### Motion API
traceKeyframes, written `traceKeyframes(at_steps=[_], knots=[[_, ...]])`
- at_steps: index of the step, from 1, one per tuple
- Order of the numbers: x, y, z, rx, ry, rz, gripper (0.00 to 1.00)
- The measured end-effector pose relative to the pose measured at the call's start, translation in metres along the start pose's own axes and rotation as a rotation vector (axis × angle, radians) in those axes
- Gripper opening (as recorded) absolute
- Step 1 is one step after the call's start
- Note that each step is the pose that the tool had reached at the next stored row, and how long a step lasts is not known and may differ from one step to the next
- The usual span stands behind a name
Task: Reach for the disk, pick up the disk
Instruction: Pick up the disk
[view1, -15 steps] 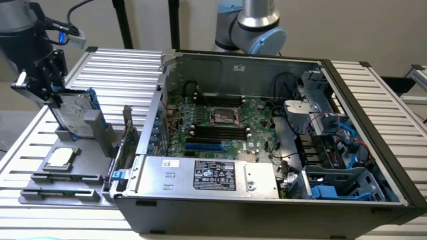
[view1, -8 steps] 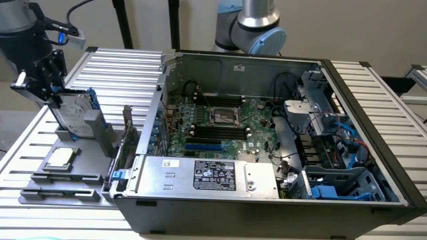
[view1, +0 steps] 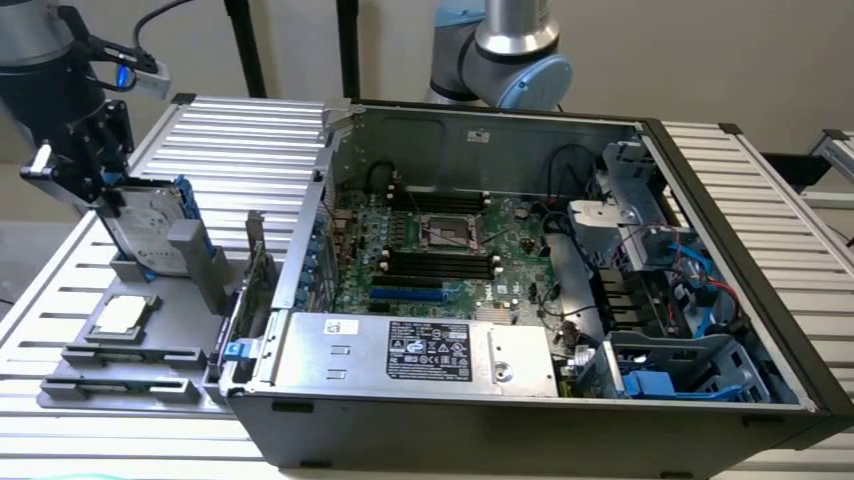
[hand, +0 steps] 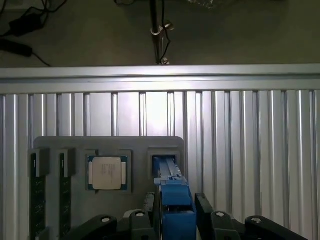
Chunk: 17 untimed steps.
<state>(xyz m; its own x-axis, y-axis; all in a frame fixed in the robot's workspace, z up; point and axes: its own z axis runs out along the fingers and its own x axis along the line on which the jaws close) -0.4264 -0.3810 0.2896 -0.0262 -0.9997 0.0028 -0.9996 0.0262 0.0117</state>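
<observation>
My gripper (hand: 175, 220) directly over disk (view1: 144, 225), which stands on edge in grey tray (view1: 80, 385); jaws straddle its blue top rail, cannot tell if clamped

disk (view1: 144, 222): silver-grey, blue rails | tray (view1: 56, 394): grey | table (view1: 247, 130): ribbed silver | motherboard (view1: 514, 235): green | case (view1: 534, 432): dark grey

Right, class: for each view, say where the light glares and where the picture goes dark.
Exterior view: the ribbed table shines pale under even light, while the front wall of the computer case sits in shade. Wrist view: a white glare patch lies on the table's ribs beyond the disk, and the floor past the table edge is dim.
</observation>
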Motion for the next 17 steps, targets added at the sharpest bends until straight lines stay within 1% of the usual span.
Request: traceKeyframes(at_steps=[6, 7, 8, 9, 10, 11, 17], knots=[[-0.0001, 0.0000, 0.0000, 0.0001, 0.0047, 0.000, 0.44], [-0.0001, 0.0000, 0.0000, 0.0002, 0.0057, 0.000, 0.42], [0.0000, -0.0001, 0.0000, 0.0002, 0.0068, 0.000, 0.42], [0.0000, 0.0000, 0.0000, 0.0001, 0.0071, 0.000, 0.36], [-0.0001, 0.0000, 0.0000, 0.0002, 0.0074, 0.000, 0.36], [-0.0001, 0.0000, 0.0000, 0.0002, 0.0077, 0.000, 0.33], [-0.0001, 0.0000, 0.0000, 0.0003, 0.0080, 0.000, 0.33]])
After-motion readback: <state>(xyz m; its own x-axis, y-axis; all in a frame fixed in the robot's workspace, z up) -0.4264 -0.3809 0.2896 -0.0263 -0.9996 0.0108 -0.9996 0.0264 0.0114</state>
